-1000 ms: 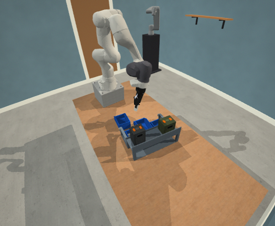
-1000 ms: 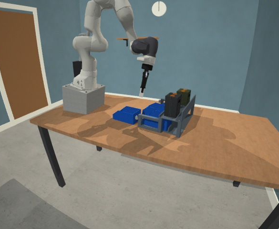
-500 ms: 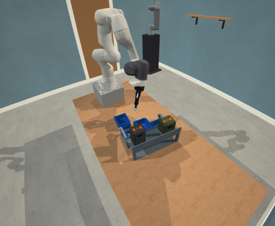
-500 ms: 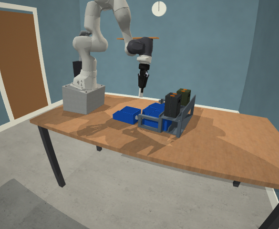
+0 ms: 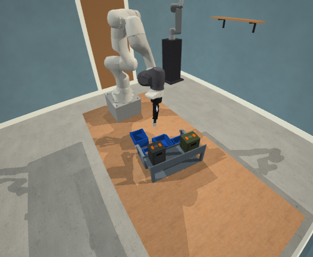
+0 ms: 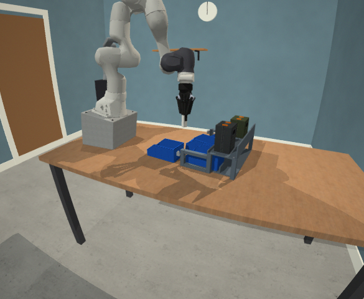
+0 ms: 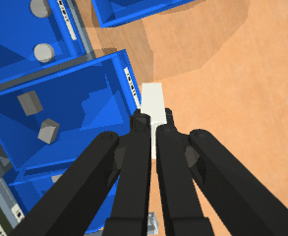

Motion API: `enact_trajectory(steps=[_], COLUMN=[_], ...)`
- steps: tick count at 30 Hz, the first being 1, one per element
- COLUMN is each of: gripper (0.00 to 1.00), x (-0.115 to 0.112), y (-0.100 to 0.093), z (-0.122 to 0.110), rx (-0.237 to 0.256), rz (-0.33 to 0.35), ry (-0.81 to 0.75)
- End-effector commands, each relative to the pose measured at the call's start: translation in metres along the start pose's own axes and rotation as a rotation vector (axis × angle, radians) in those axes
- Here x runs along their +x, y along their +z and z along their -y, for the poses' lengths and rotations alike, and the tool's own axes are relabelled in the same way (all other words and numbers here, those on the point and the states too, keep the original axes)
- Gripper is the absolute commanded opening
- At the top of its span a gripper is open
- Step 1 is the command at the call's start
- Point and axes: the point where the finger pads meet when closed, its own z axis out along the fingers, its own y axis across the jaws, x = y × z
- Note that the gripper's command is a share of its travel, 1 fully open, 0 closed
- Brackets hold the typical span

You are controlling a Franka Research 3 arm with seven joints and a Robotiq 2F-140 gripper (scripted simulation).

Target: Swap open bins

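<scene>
The empty blue bin point(image 5: 138, 137) point(image 6: 165, 149) point(image 7: 129, 6) stands on the table in front of the shelf's left end in the top view. The bin with grey blocks point(image 5: 160, 140) point(image 6: 201, 146) point(image 7: 85, 108) is in the shelf's middle place. It reaches farther out over the front rail than its neighbours and looks higher and slightly tilted; its seat and rear end are hidden. My gripper point(image 5: 154, 124) point(image 6: 184, 124) point(image 7: 151, 97) is shut and empty, above and just in front of that bin's front edge, touching nothing.
The shelf point(image 5: 178, 158) point(image 6: 245, 144) also holds a bin with round parts point(image 7: 16, 39) and another bin point(image 5: 175, 140) point(image 7: 35, 189), one on either side. A dark case point(image 5: 156, 156) point(image 6: 223, 139) and a green case point(image 5: 186, 143) point(image 6: 241, 128) stand on top behind the bins.
</scene>
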Motion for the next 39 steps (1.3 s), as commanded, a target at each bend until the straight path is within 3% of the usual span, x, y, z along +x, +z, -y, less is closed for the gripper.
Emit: enact_trajectory(steps=[1, 19, 39], gripper=[0.00, 0.00, 0.00], x=[-0.005, -0.006, -0.013], y=[-0.002, 0.006, 0.057], z=[0.003, 0.002, -0.002], rx=[-0.063, -0.075, -0.075], rz=[0.119, 0.140, 0.140], ry=[-0.245, -0.287, -0.287])
